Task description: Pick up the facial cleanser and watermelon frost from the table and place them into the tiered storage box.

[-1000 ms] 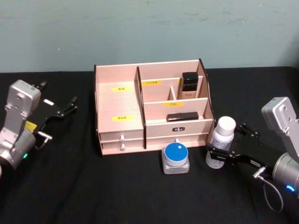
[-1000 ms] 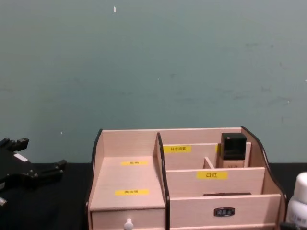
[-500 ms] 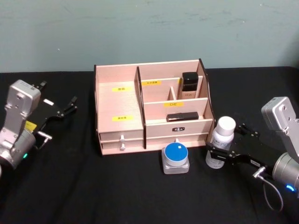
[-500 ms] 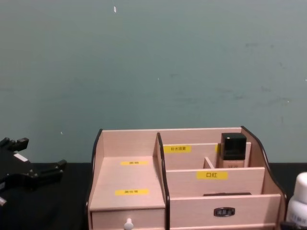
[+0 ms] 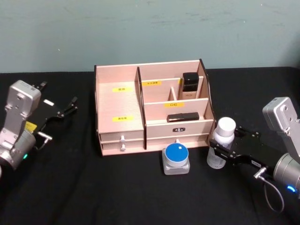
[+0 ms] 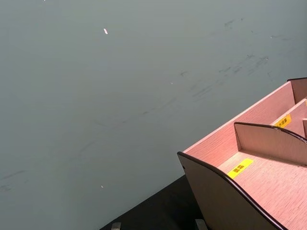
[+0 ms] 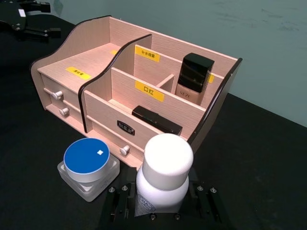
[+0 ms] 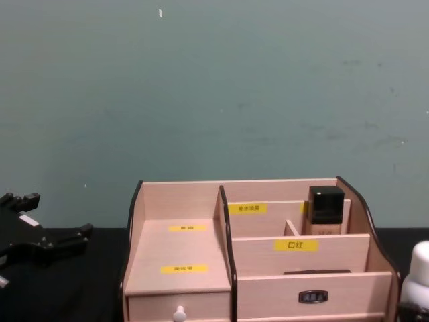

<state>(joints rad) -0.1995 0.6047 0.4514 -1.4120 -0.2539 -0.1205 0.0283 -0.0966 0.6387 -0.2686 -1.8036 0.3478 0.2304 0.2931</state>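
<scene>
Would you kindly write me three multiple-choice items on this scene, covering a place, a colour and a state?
1. Where is the blue-lidded jar?
A. In a drawer
B. On the table, in front of the tiered storage box
C. In the top tier

2. What colour is the cap of the bottle?
A. White
B. Red
C. Green

3. What is the right gripper doing?
A. Hovering open over the box
B. Resting on the jar
C. Gripping the bottle beside the box's right end

Answers: 1 B, the jar stands on the table before the drawers. 2 A, the cap is plainly white. 3 C, it clasps the bottle's body, while the left gripper sits idle at the table's left.
</scene>
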